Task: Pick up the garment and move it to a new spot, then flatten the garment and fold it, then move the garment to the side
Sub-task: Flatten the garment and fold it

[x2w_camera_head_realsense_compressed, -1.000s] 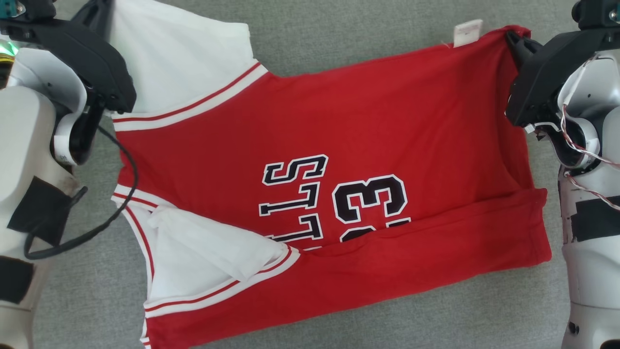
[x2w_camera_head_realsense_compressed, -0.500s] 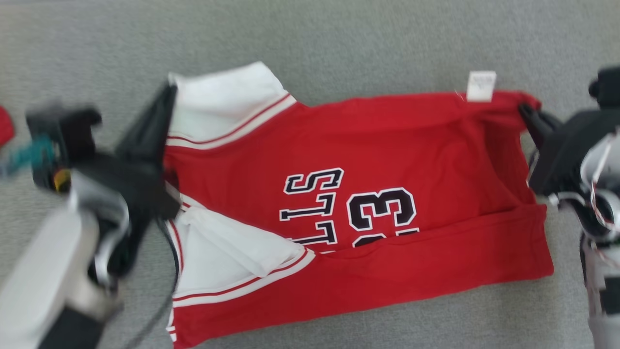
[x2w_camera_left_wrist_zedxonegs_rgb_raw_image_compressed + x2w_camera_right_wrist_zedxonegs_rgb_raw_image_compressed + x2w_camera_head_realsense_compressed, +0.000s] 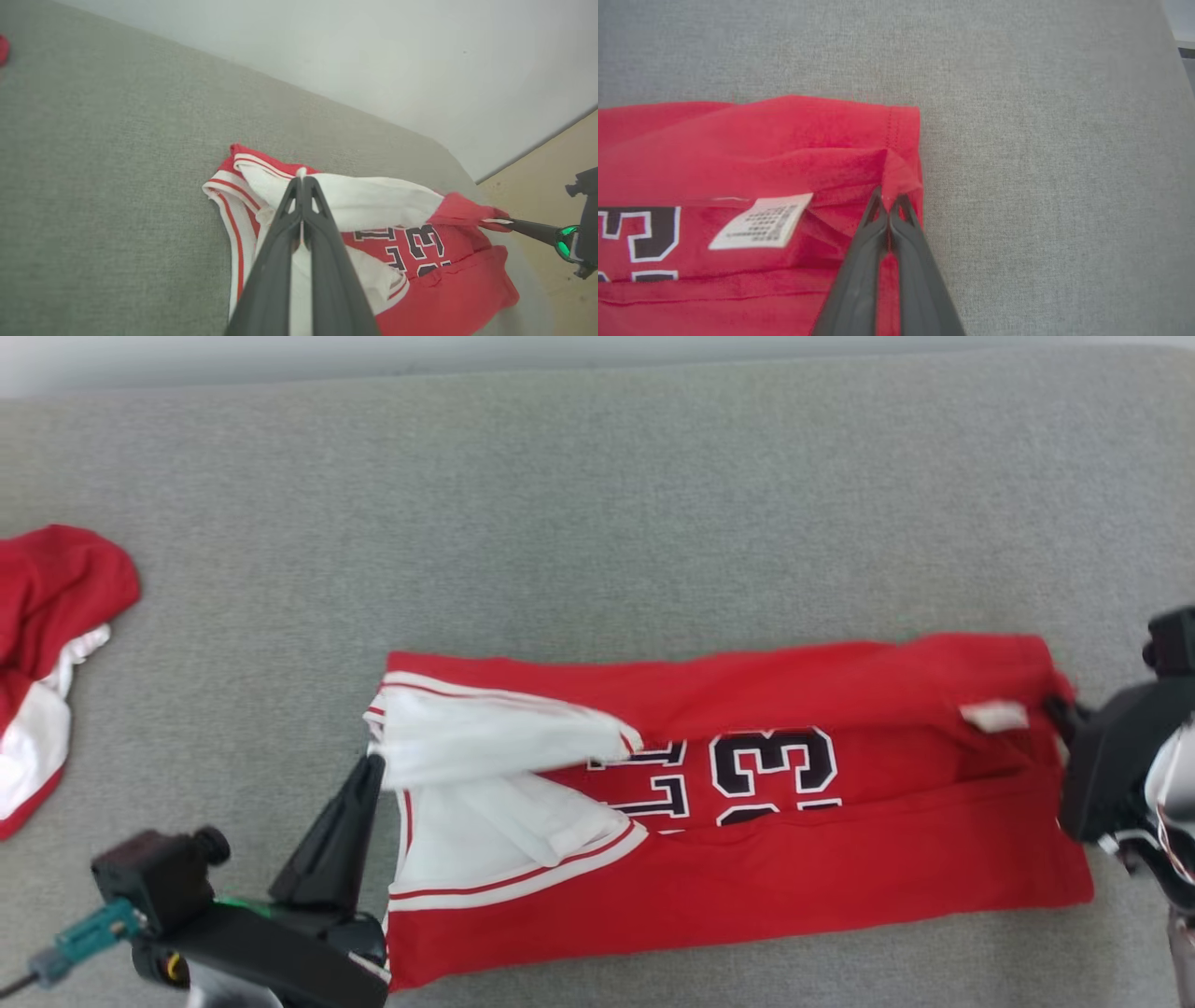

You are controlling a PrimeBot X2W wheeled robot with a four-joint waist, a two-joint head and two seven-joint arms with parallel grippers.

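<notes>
Red jersey garment (image 3: 840,859) lies along the near half of the grey surface (image 3: 597,504) in the head view. Its far long edge is folded toward the middle, both ends pinched, presumably so the fold lands even. In the left wrist view, the left end effector (image 3: 302,176) is clenched on the white sleeve (image 3: 373,200). In the right wrist view, the right end effector (image 3: 889,200) is clenched on the hem corner (image 3: 901,172), beside the label (image 3: 761,226).

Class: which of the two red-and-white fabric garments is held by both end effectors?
The numbered red-and-white jersey, pinched by the left end effector and right end effector; the crumpled red-and-white garment lies untouched, far left.
</notes>
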